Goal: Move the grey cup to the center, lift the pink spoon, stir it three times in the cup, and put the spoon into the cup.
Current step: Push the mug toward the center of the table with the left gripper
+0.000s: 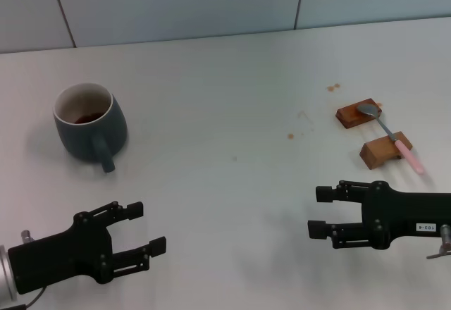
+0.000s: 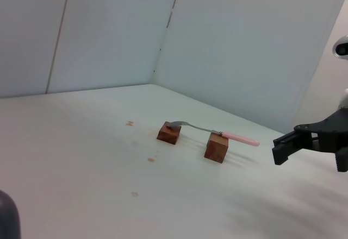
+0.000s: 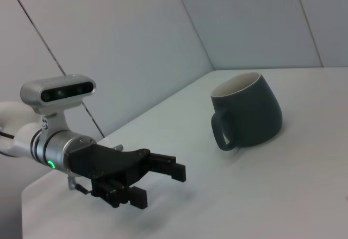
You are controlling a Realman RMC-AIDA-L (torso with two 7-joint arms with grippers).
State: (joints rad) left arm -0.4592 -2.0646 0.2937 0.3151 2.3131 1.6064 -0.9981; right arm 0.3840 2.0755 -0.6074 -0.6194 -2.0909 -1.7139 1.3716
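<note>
Grey cup (image 1: 89, 120) stands near the table's (image 1: 225, 98) left edge; pink spoon (image 1: 394, 136) bridges two wooden blocks (image 1: 384, 150) right; both claws, left claw (image 1: 149, 228) and right claw (image 1: 318, 211), released, near edge.

Grey cup (image 1: 89, 121), left of frame, upright, handle toward the camera. Pink spoon (image 1: 392, 135), right, lay across two wooden blocks (image 1: 358, 115). Left gripper (image 1: 146, 228) and right gripper (image 1: 315, 212), lower corners, fingers apart, holding nothing. White table (image 1: 225, 91).

Upright grey cup (image 1: 90, 122) at table's left; pink spoon (image 1: 392, 136) bridging two wooden blocks (image 1: 358, 115) at right.
</note>
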